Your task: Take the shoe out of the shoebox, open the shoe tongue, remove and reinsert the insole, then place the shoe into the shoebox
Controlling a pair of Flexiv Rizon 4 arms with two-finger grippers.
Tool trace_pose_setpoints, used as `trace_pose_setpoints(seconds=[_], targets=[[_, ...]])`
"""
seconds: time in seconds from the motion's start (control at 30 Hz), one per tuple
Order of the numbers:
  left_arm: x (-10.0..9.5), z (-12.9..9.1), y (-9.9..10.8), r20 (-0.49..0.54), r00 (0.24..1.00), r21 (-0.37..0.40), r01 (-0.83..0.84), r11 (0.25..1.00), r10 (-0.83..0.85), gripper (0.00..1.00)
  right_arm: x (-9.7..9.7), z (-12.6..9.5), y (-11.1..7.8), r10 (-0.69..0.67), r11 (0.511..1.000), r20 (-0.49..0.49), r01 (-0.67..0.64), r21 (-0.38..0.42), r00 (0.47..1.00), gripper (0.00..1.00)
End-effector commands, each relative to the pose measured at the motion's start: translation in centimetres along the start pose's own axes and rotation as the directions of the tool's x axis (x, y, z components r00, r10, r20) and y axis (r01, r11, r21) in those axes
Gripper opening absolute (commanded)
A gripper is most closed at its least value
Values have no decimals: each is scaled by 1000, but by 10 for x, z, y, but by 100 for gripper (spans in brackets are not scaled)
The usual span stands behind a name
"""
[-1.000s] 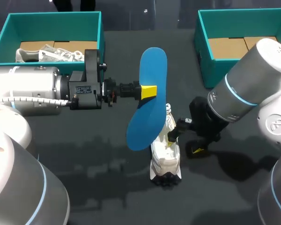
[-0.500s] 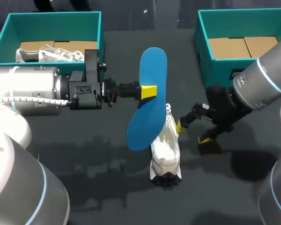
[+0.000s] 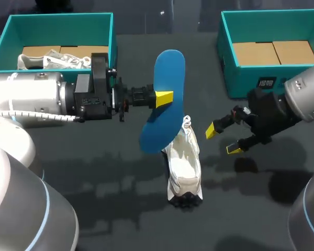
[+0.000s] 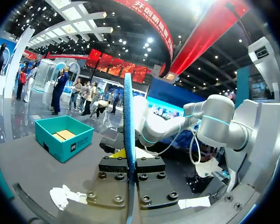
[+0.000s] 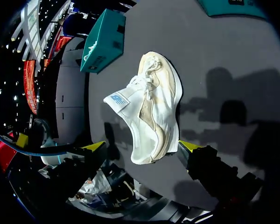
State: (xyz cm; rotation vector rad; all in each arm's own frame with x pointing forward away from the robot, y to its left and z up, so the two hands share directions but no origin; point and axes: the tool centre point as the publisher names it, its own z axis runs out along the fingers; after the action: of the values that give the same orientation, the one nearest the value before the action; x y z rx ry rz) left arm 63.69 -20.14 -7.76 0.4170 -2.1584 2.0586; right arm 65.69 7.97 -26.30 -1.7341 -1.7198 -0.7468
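The left gripper (image 3: 165, 98) pinches the flat blue foam insole (image 3: 168, 70); the right gripper (image 3: 223, 140) hangs wide open. It should brace the white lace-up sneaker (image 3: 184, 163) first, so the insole feeds in toe-first.

The white shoe (image 3: 184, 167) rests on the table (image 3: 120, 209), the blue insole (image 3: 165, 99) hanging tilted above it.

A dark grey cloth-covered table (image 3: 94, 209) carries everything, with soft shadows lying across it. In the teal cardboard box at the far left (image 3: 60, 20), a second pale sneaker with white laces (image 3: 57, 60) lies, seemingly on its side, on flat brown cardboard sheets (image 3: 39, 50). The matching teal box at the far right (image 3: 240, 78) holds two flat brown cardboard panels (image 3: 275, 52) side by side. A small label (image 3: 266, 82) sits on its near wall.
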Motion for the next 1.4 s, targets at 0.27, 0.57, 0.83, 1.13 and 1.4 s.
trace_pose_setpoints(seconds=[0.27, 0.57, 0.83, 1.13, 1.4], targets=[[-26, -4, 18, -46, 630, 70, -772, 632, 775, 0, 13, -27, -6, -32, 999, -172, 37, 26, 985, 100], [-26, -4, 18, -46, 630, 70, -772, 632, 775, 0, 13, -27, -6, -32, 999, -172, 37, 26, 985, 100], [-56, -3, 50, -125, 223, -53, -975, 218, 967, 0, 27, -41, 6, -17, 1000, -258, 22, 15, 966, 100], [-76, -3, 74, -141, -253, -58, -963, -263, 957, 0, 39, -54, 16, -3, 1000, -328, 2, -4, 945, 100], [-76, -3, 74, -141, -253, -58, -963, -263, 957, 0, 39, -54, 16, -3, 1000, -328, 2, -4, 945, 100]])
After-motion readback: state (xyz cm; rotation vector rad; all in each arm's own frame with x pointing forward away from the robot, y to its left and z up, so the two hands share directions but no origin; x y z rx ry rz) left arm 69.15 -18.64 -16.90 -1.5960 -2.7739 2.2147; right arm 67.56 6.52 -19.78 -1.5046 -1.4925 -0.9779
